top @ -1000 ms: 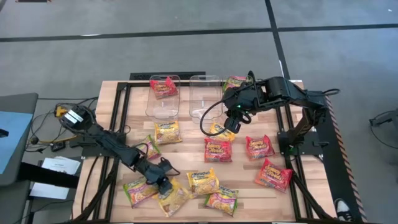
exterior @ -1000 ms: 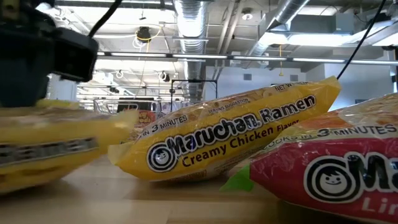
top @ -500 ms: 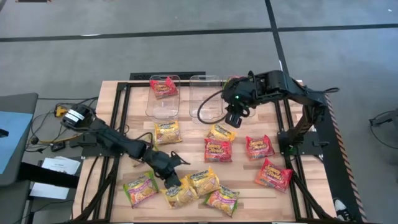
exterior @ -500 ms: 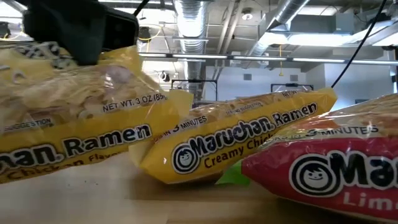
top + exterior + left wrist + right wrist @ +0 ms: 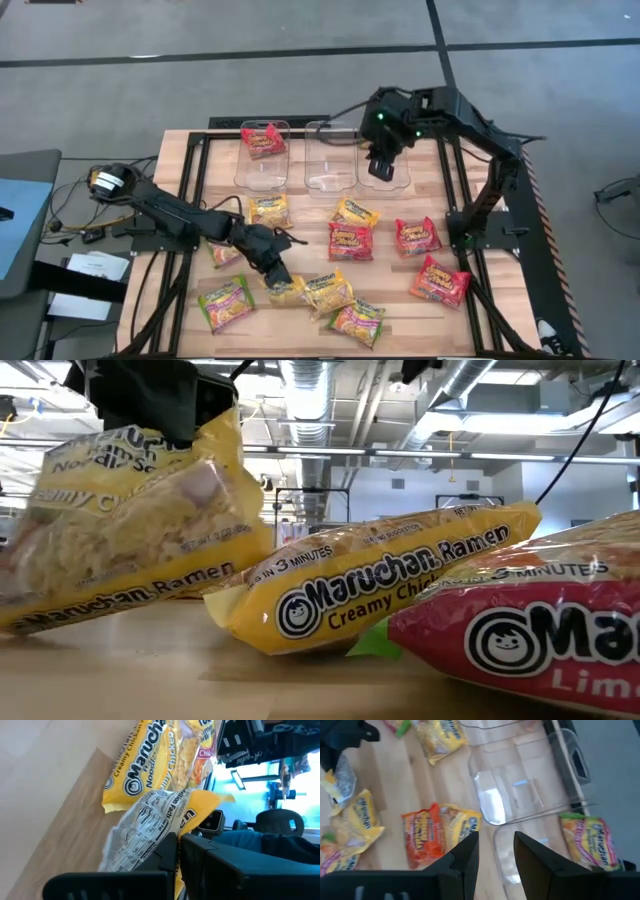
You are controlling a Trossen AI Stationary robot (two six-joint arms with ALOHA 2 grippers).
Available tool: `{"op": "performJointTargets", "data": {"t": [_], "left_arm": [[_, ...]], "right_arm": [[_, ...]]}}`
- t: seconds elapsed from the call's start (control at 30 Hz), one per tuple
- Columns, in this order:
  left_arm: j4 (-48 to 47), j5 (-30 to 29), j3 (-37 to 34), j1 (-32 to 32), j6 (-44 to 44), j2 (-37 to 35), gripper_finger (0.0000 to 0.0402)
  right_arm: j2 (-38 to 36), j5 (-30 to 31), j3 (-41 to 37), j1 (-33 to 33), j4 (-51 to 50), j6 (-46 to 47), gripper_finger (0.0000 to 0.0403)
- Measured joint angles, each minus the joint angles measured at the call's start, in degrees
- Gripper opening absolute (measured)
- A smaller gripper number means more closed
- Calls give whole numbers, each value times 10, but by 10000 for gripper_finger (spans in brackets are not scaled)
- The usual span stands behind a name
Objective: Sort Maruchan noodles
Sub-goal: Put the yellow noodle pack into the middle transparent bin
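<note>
The left gripper, clamped on one edge of a yellow packet, holds it tilted above the front of the table, its lower edge touching or just clear of the wood. Pinched at a margin, the glossy packet could slip or swing free, or nudge the second yellow packet just beside it. In the low view its long axis slopes up toward the gripper, printed face to the camera. The right gripper, fingers apart and empty, hovers over the right bin, where a green packet lies.
</note>
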Motion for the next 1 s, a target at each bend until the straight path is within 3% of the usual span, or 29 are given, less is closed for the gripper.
{"op": "performJointTargets", "data": {"t": [0.23, 0.37, 0.77, 1.0], "left_arm": [[-23, 2, 0, 3, -1, -5, 0], [-26, -5, 0, 3, 0, -5, 0], [-34, -5, 0, 3, 9, -5, 0], [-36, -5, 0, 3, 17, -5, 0]], "right_arm": [[0, -164, -24, -37, -1, -9, 147], [0, -208, -72, -21, -2, -8, 147], [0, -207, -167, 121, 61, 85, 123], [1, -146, -224, 221, 150, 166, 119]]}}
